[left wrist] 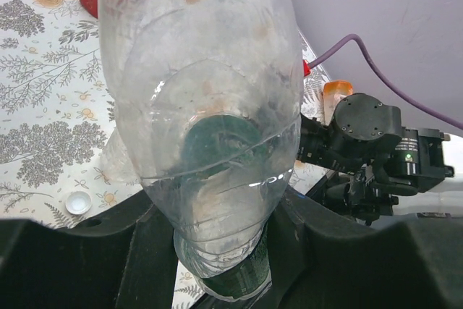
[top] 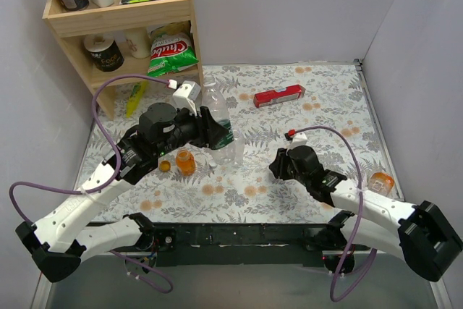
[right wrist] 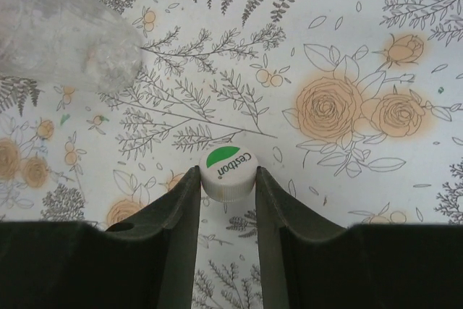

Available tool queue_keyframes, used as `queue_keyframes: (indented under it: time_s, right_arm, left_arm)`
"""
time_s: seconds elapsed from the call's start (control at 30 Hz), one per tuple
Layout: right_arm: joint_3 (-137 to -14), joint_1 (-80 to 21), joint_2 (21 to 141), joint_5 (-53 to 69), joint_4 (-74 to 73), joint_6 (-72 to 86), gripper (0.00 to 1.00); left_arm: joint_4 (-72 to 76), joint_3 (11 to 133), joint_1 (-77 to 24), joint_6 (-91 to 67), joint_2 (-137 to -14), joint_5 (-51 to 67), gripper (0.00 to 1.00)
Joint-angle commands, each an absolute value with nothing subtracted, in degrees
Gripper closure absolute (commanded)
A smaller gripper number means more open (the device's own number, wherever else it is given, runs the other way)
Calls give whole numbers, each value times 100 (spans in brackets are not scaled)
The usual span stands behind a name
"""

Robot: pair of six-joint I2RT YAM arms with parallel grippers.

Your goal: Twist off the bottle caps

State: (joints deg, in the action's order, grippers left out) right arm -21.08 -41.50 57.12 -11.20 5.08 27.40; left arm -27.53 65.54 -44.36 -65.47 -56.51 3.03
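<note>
My left gripper (top: pixel 211 132) is shut on the clear green-labelled bottle (top: pixel 223 129), which fills the left wrist view (left wrist: pixel 202 106) between the black fingers (left wrist: pixel 148 251). My right gripper (top: pixel 278 166) is shut on a white bottle cap with a green mark (right wrist: pixel 228 169), held at the fingertips (right wrist: pixel 185 197) low over the table. A short orange bottle (top: pixel 185 161) and an orange cap (top: pixel 165 166) lie by the left arm. A slim orange bottle (top: pixel 381 181) lies at the right. Another white cap (left wrist: pixel 78 202) lies on the cloth. A clear bottle end (right wrist: pixel 72 41) shows in the right wrist view.
A red box (top: pixel 278 96) lies at the back middle of the flowered tablecloth (top: pixel 325 99). A wooden shelf (top: pixel 123 16) with cans, packets and a crisp bag stands at the back left. Grey walls close in both sides.
</note>
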Motion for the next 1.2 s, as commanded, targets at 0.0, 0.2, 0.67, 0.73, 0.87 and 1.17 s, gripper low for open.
queue_keyframes:
  time_s: [0.0, 0.2, 0.67, 0.73, 0.87, 1.17]
  right_arm:
    - [-1995, -4298, 6151, -1836, 1748, 2479, 99]
    - [-2056, -4517, 7030, -2065, 2390, 2294, 99]
    - [-3075, -4685, 8973, -2206, 2092, 2496, 91]
    - [-3103, -4693, 9123, -2154, 2074, 2531, 85]
    - [-3032, -4693, 9018, -2197, 2039, 2619, 66]
    - [-2699, -4702, 8315, -2092, 1890, 2400, 35]
  left_arm:
    - [-2865, 6803, -4403, -6530, -5608, 193, 69]
    - [-2953, 6785, -4403, -6504, -5616, 193, 69]
    - [-3129, 6961, -4395, -6328, -5809, 185, 69]
    - [-3129, 6979, -4386, -6311, -5818, 185, 69]
    - [-3155, 7005, -4386, -6267, -5818, 185, 69]
    - [-3059, 6979, -4368, -6232, -5853, 299, 68]
